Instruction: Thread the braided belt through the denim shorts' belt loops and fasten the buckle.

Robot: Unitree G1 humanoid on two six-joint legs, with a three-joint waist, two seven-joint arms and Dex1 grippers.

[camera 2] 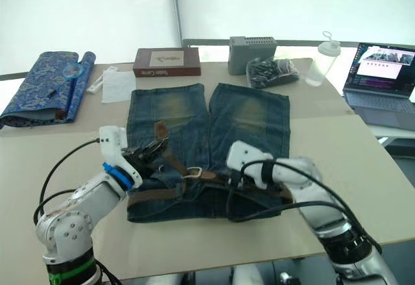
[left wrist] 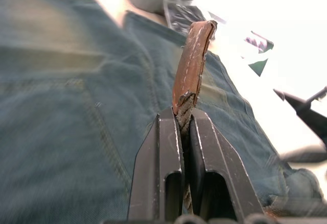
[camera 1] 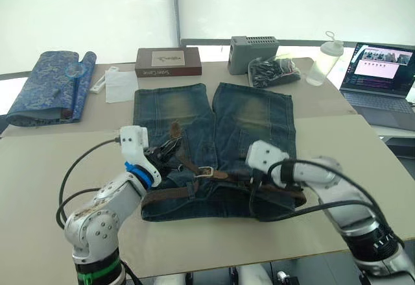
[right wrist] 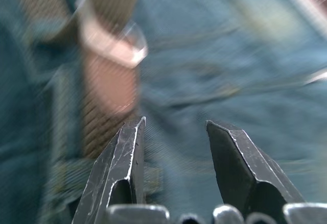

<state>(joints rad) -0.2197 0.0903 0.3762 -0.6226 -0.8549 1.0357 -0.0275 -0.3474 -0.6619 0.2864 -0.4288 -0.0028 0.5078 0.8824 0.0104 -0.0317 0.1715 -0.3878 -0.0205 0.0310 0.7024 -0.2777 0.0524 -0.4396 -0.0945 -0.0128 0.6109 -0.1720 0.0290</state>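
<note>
Beige tabletop [camera 1: 363, 161] runs under a bright white wall, and its far edge is crowded: one blue patterned cloth [camera 1: 48, 87] folded at the far left, one white paper [camera 1: 121, 85], one brown box [camera 1: 168, 61], one grey box [camera 1: 253, 52], one black bundle in a clear bag [camera 1: 275, 71], one clear bottle [camera 1: 323, 63], and one open laptop [camera 1: 382, 74] at the right. The white paper touches the denim shorts [camera 1: 249, 126], which lie flat mid-table with the waistband towards the robot and two legs pointing away. One braided belt [camera 1: 170, 195] lies along the waistband; its single silver buckle [camera 1: 205, 171] sits near the middle of the shorts.

At the shorts' left side, the left gripper [left wrist: 184, 124] is clamped on the belt's free end, which rises tilted from between its two fingers. Over the waistband just right of the buckle, the right gripper [right wrist: 173, 132] has its fingers spread apart, holding nothing, with denim and the blurred buckle beyond them.
</note>
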